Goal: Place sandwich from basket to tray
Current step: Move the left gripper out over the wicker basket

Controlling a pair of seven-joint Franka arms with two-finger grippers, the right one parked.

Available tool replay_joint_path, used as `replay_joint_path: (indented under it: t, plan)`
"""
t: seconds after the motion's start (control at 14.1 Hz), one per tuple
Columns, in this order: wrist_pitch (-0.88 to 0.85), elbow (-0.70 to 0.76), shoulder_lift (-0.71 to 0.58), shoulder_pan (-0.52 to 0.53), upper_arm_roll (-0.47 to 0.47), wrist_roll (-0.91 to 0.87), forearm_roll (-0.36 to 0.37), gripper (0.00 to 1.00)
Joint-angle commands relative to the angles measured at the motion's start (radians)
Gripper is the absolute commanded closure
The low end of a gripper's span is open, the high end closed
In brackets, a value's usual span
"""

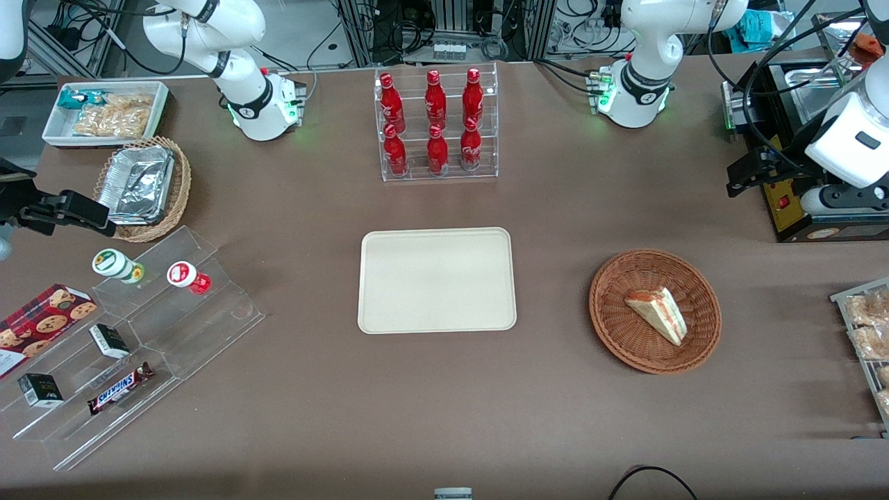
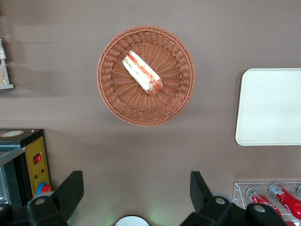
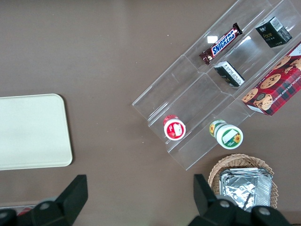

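The sandwich (image 1: 656, 314), a white bread wedge with red and green filling, lies in the round reddish-brown basket (image 1: 604, 305). Both also show in the left wrist view, the sandwich (image 2: 142, 73) inside the basket (image 2: 113, 94). The cream tray (image 1: 436, 280) lies bare at the table's middle, beside the basket; it also shows in the left wrist view (image 2: 270, 106). My left gripper (image 1: 746, 173) hangs high over the table, farther from the front camera than the basket. In the left wrist view the gripper (image 2: 135, 188) is open and holds nothing, with its fingers (image 2: 70, 193) wide apart.
A clear rack of red bottles (image 1: 437, 125) stands farther from the front camera than the tray. A black appliance (image 1: 799, 208) sits beside my gripper. A rack of packed snacks (image 1: 868, 333) lies at the working arm's end. Clear display steps (image 1: 139, 333) and a foil-tray basket (image 1: 142, 187) lie toward the parked arm's end.
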Motion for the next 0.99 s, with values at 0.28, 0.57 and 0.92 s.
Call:
replay_joint_path:
  t: [0.28, 0.57, 0.92]
  plan:
    - [0.002, 0.02, 0.013, 0.008, -0.003, 0.007, 0.006, 0.0]
    - [0.006, -0.015, 0.087, 0.005, -0.005, -0.106, 0.043, 0.0]
    - [0.113, -0.046, 0.294, -0.001, -0.005, -0.29, 0.051, 0.0]
